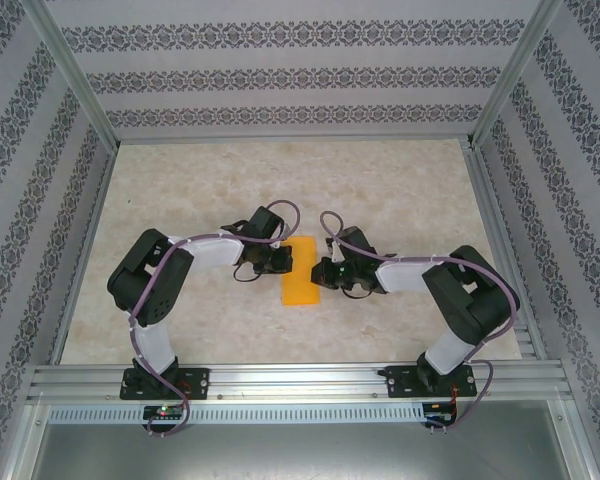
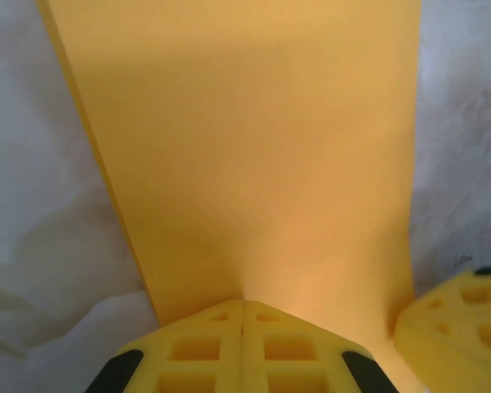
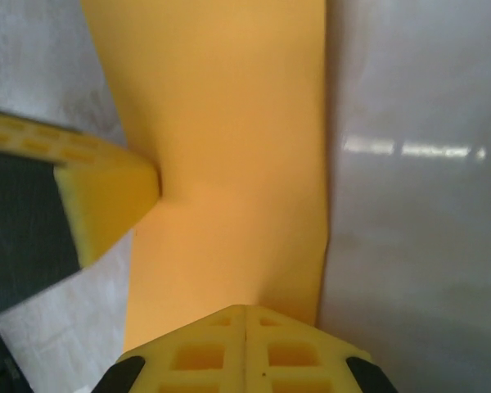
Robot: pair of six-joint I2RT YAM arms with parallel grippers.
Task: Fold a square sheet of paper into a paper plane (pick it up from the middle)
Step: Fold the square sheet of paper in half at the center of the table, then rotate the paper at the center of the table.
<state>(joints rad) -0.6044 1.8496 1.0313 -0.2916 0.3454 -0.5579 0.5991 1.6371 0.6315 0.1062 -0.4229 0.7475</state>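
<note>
Top view: orange paper [image 1: 300, 270], narrow rectangle, mid table [image 1: 400, 190], between left claw [image 1: 280, 262] and right claw [image 1: 325, 272].
Left wrist: left claw [image 2: 242, 327] pressed together, pinching paper [image 2: 254, 147] edge.
Right wrist: right claw [image 3: 245, 336] pressed together, pinching opposite edge; paper [image 3: 229, 123] puckered at tips.

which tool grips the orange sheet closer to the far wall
The left tool, pinching the left edge of the orange sheet; the right tool pinches the right edge lower down, nearer the arm bases.
</note>
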